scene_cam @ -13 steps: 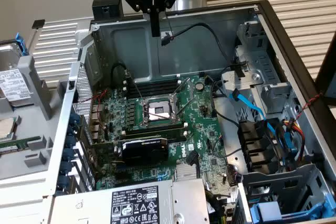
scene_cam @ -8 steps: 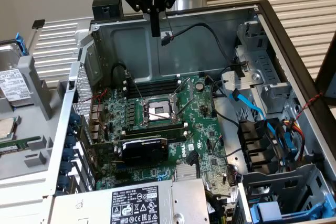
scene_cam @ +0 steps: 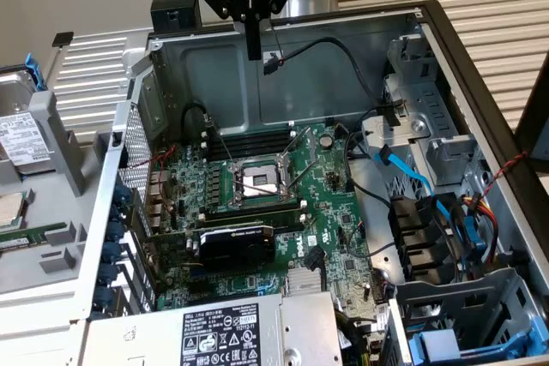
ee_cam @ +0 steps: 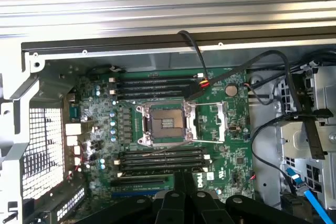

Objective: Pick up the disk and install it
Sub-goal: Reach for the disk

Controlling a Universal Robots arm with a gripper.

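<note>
Steel case (scene_cam: 214, 66): lies open, with the green board (scene_cam: 257, 203) partly exposed.
Jaws: pressed together and holding nothing; they hang above the far wall of the case, over the board.
Disk (scene_cam: 19, 139): outside the case, in a grey holder (scene_cam: 60, 126) at the exterior view's left edge, white label facing up, partly cut off by the frame; well apart from the jaws.
Neighbours: a small silver chip (scene_cam: 9, 207) and a memory stick (scene_cam: 34, 237) sit in the same holder, near the disk.
Risk, wrong part: the chip is near enough to the disk that a poorly aimed approach could land on it instead.
Risk, closed jaws: jaws this narrow cannot straddle the disk; coming down on it like this would likely press on the label rather than grip.
Risk, socket (scene_cam: 257, 182): its cover is open and the contacts are bare; a disk that slips over the board could damage them.
Risk, cables: a black cable (ee_cam: 199, 59) loops across the far wall and a blue cable (scene_cam: 403, 173) runs beside the drive bays (scene_cam: 429, 237); either could snag the jaws or keep the disk from seating.
Risk, case wall: the raised side wall stands between holder and bays; a low carry could strike it.
</note>
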